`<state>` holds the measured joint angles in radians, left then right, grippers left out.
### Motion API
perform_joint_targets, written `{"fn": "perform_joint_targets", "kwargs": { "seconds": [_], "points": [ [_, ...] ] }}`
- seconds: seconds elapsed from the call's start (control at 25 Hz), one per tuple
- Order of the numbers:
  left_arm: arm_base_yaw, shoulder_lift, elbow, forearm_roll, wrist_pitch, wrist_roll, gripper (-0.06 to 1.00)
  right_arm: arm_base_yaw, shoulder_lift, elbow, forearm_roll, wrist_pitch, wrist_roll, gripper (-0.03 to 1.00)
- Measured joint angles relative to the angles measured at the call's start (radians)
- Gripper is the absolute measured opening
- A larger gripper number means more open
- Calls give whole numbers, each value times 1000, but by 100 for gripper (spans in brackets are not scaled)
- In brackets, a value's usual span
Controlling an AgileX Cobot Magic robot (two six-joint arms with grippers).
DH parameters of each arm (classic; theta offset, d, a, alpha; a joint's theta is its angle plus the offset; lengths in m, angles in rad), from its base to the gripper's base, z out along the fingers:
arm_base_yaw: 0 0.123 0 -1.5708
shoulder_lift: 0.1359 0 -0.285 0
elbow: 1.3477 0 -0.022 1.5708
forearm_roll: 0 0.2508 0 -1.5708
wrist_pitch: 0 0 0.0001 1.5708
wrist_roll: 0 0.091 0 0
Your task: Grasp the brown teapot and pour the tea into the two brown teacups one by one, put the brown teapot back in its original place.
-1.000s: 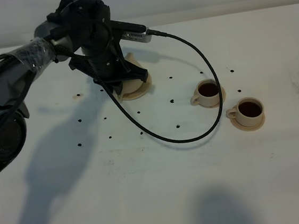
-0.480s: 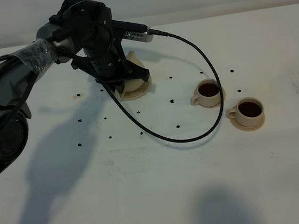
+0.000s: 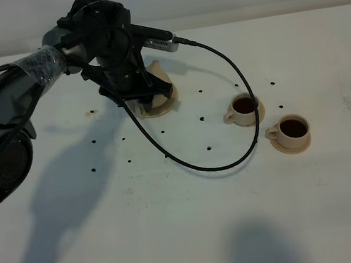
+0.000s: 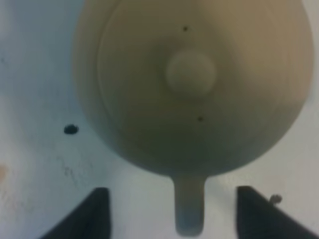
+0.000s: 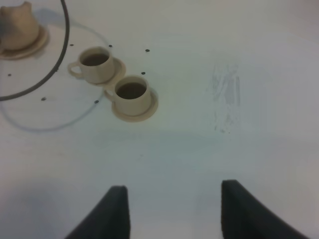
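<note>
We see the brown teapot point(image 3: 157, 91) sitting on its wide saucer point(image 3: 165, 107) toward the back left of the white table point(image 3: 191, 218), mostly hidden under the left arm in the high view. The left gripper point(image 4: 172, 211) hangs right over it with fingers point(image 4: 89, 214) spread — the wrist view shows the loop handle point(image 4: 189, 209) between the two tips, neither one touching it, so nothing is pinched. The lid knob point(image 4: 191, 72) faces straight up at the camera. The two teacups sit on their small saucers to the right of the teapot, well apart from it, both showing dark tea: the nearer-to-pot cup point(image 3: 244, 109) and the other cup point(image 3: 291, 131), just beside each other. A black cable point(image 3: 228, 157) loops from the arm across the table, around the first cup. The right gripper point(image 5: 172, 211) hovers over bare table — fingers point(image 5: 109, 211) spread wide, holding nothing — with the cups and teapot far ahead in its view.
</note>
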<state>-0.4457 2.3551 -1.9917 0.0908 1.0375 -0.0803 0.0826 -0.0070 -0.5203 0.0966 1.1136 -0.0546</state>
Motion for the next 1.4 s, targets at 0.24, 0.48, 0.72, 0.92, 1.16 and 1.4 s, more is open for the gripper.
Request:
{"fn": "perform_joint_targets", "kwargs": {
  "seconds": [0.24, 0.48, 0.72, 0.92, 1.16, 1.4],
  "points": [
    [0, -76, 3, 0, 154, 39, 67, 0, 0, 0, 0, 0, 0, 41],
    [0, -253, 194, -19, 155, 56, 67, 0, 0, 0, 0, 0, 0, 41],
    [0, -486, 584, -24, 155, 70, 67, 0, 0, 0, 0, 0, 0, 41],
    [0, -745, 899, -26, 155, 54, 67, 0, 0, 0, 0, 0, 0, 41],
    [0, -1059, 1162, -68, 155, 52, 67, 0, 0, 0, 0, 0, 0, 41],
    [0, -1300, 1357, -75, 56, 52, 67, 0, 0, 0, 0, 0, 0, 41]
  ]
}}
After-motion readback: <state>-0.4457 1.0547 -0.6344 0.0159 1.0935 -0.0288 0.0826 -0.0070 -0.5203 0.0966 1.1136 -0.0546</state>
